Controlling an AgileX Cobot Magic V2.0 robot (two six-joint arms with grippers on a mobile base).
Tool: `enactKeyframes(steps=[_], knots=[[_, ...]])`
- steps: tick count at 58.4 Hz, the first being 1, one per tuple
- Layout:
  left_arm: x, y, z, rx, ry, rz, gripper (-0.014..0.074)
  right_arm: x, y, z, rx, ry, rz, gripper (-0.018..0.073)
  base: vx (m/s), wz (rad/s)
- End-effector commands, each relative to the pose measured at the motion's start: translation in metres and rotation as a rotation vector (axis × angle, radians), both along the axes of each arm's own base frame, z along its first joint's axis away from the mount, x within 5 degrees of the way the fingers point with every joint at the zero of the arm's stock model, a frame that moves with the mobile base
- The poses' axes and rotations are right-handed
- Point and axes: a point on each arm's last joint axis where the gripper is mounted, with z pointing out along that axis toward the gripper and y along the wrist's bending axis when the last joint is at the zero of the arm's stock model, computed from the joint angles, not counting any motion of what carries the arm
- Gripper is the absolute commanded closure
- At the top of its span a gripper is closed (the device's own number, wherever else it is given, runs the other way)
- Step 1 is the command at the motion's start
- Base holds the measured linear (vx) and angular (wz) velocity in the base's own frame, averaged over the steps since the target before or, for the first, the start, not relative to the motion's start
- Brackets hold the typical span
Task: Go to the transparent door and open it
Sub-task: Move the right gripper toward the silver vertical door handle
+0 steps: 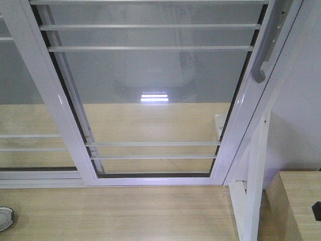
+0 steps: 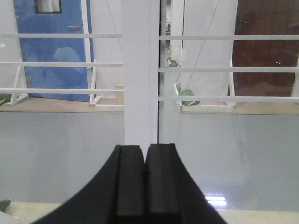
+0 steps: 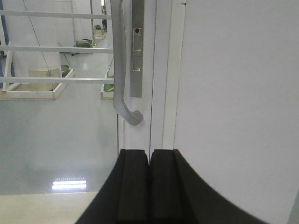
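A second white-framed glass panel (image 1: 20, 100) is seen to the left of the tall transparent door (image 1: 150, 90), clear glass crossed by thin white bars, by which the front view is filled. Its curved grey pull handle (image 3: 122, 70) is set on the right stile, beside a white wall (image 1: 301, 125). A light wooden floor (image 1: 115, 216) is laid below. The black left gripper (image 2: 145, 156) and the black right gripper (image 3: 149, 158) are held pressed together, the right aimed at the handle's stile and apart from it.
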Motion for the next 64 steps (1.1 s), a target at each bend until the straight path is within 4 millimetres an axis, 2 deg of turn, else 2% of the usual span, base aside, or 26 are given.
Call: enactKeyframes(steps=[1,28,64], knots=[[0.0006,-0.0002,-0.0024,-0.001,-0.058,-0.004,0.0602,-0.0006,0.0003,0.0042,-0.009,-0.085,0.003,0.0567,0.12,0.00],[0.0047,0.0000,-0.0060,-0.006,0.020,-0.004,0.0602,0.0051,-0.0002,-0.0014,-0.001,0.006,0.003,0.0567,0.02,0.00],[0.0051,0.0001,-0.0069,-0.007,0.032,-0.004,0.0602,0.0052,-0.0002,-0.0024,0.000,0.018,0.003,0.0567,0.00,0.00]])
